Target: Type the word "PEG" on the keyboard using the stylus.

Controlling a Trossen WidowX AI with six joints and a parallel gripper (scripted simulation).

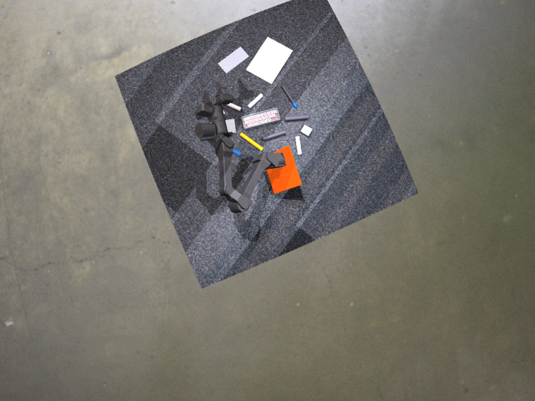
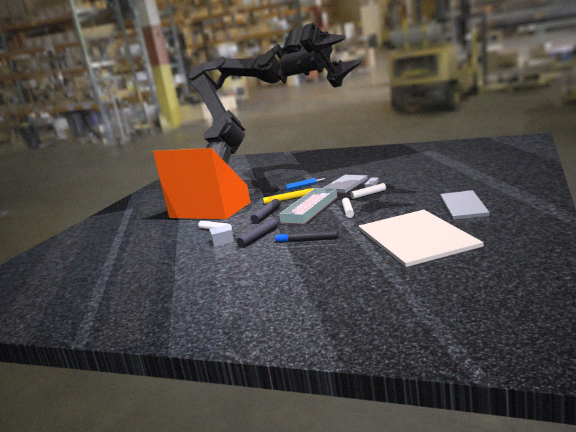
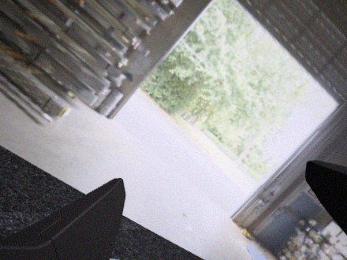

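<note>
1. Arm is raised high above the desk [image 2: 325, 302], forearm roughly level.
2. Gripper [image 2: 342, 57] is spread wide, nothing held.
3. Keyboard [image 2: 308, 205] is seen mid-desk among several pen-like rods; the stylus cannot be singled out.

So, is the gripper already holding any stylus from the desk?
No, the gripper hangs high above the desk with its fingers wide apart and nothing between them.
</note>
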